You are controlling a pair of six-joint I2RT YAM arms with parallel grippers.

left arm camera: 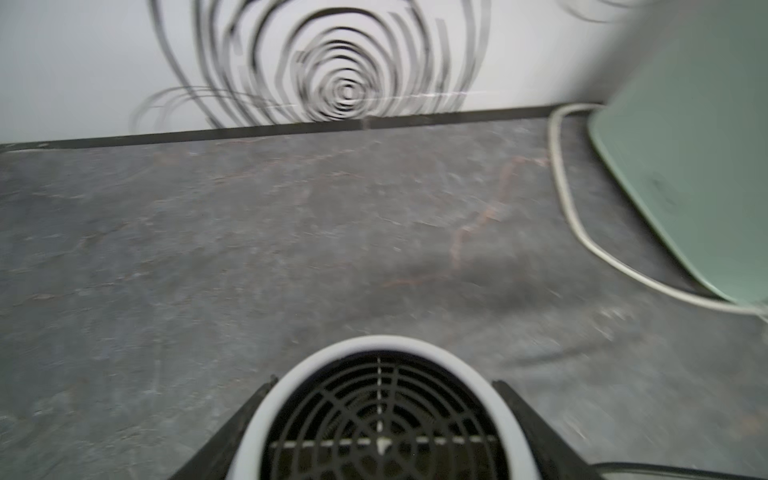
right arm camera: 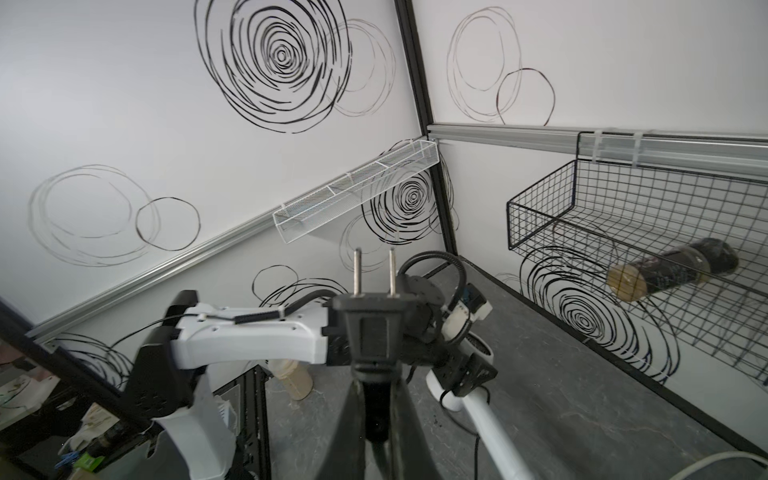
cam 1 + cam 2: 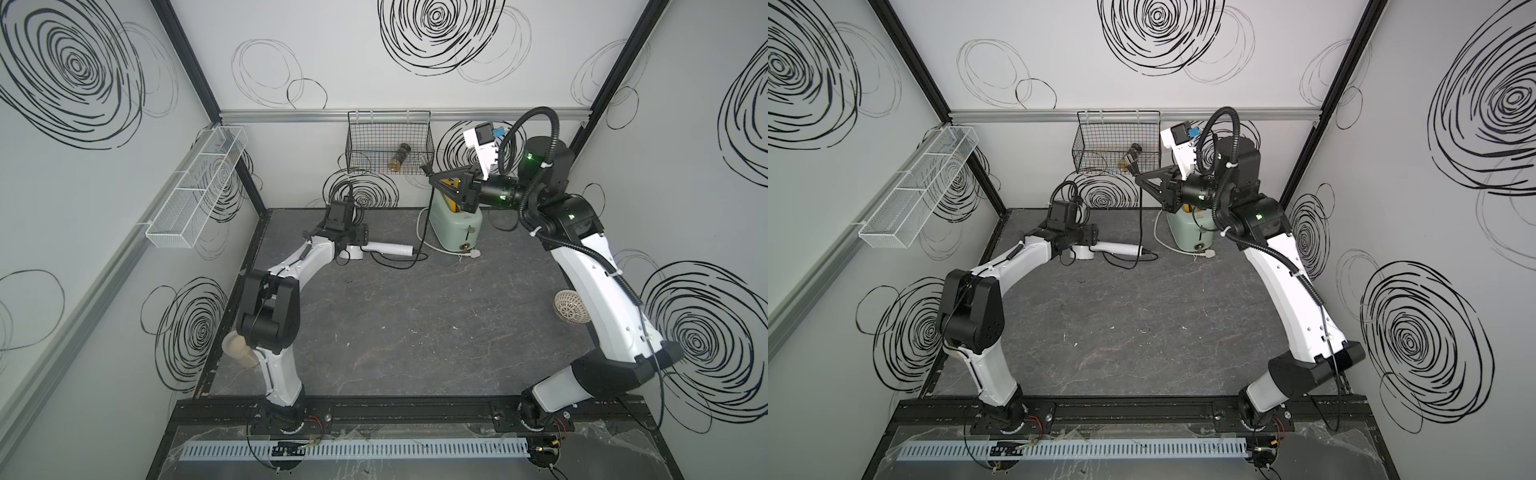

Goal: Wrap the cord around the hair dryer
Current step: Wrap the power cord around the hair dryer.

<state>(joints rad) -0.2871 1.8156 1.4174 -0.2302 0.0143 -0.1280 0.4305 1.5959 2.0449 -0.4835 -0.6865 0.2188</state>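
Note:
The white hair dryer (image 3: 386,248) lies on the dark table at the back left, its slim handle pointing right. My left gripper (image 3: 353,245) is shut on its head. In the left wrist view the black grille of the hair dryer (image 1: 380,415) fills the gap between the fingers (image 1: 249,411). My right gripper (image 3: 430,173) is raised near the back wall, shut on the cord's black plug (image 2: 372,320), prongs pointing away from the gripper. From there the cord (image 3: 1140,220) hangs down to the table and loops back to the handle's end.
A mint-green toaster (image 3: 455,224) with a white cable (image 3: 419,226) stands under the right gripper. On the back wall hangs a black wire basket (image 3: 365,143) holding a bottle. A white mesh shelf (image 3: 195,187) is on the left wall. A beige cup (image 3: 241,349) stands near the left arm's base.

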